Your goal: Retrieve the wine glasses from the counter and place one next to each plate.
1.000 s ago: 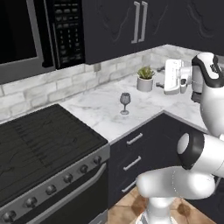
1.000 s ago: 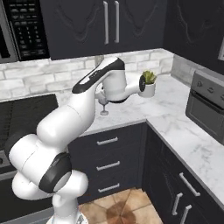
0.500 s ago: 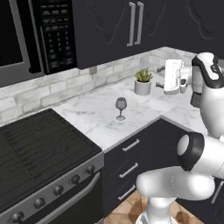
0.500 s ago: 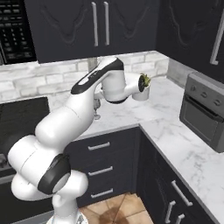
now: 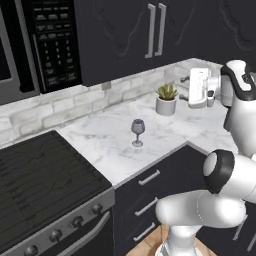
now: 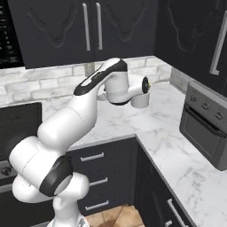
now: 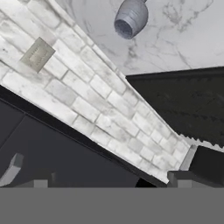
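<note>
Marble counter (image 5: 165, 131): white, grey-veined, over dark cabinets.
Gripper (image 5: 199, 87): raised above counter, jaws spread wide, nothing held.
Wine glass (image 5: 137, 132): upright on counter, well apart from gripper, at its 8 o'clock.
Potted plant (image 5: 166, 99): near backsplash, 2 o'clock from glass.

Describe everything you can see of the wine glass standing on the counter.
The wine glass is a small stemmed glass of greyish-purple, translucent-looking material, with a rounded bowl, thin stem and round foot. It stands upright and alone on the white, grey-veined marble counter, between the stove and the potted plant, a little way back from the front edge. Only its foot touches the marble. In the hand view it shows from above near the top edge, with its mouth open and nothing visible inside.
</note>
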You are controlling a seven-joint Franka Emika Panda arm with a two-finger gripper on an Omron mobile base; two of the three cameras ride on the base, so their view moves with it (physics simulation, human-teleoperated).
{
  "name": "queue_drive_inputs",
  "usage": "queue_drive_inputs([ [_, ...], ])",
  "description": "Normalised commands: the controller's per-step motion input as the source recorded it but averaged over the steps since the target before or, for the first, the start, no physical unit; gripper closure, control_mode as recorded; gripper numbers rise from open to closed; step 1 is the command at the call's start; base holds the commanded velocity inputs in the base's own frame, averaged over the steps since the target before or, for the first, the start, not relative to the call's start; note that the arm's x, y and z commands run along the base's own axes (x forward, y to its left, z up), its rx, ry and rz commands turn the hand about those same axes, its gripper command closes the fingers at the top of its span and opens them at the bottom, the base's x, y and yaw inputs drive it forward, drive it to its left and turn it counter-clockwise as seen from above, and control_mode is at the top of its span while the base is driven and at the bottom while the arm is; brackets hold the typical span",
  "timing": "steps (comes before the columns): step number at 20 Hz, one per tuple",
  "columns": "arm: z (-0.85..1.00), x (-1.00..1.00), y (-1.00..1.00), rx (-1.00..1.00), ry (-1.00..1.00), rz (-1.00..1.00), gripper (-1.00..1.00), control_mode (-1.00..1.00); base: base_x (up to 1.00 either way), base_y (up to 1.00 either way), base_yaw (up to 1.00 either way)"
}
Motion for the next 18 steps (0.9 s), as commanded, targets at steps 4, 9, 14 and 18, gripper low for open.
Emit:
queue_drive_inputs([
  [4, 0.0, 0.0, 0.0, 0.0, 0.0, 0.0, -1.0, 1.0, 0.15, 0.13, 0.02],
  [9, 0.0, 0.0, 0.0, 0.0, 0.0, 0.0, -1.0, 1.0, 0.06, 0.02, 0.16],
  [14, 0.0, 0.0, 0.0, 0.0, 0.0, 0.0, -1.0, 1.0, 0.07, 0.0, 0.26],
  [18, 0.0, 0.0, 0.0, 0.0, 0.0, 0.0, -1.0, 1.0, 0.05, 0.0, 0.31],
])
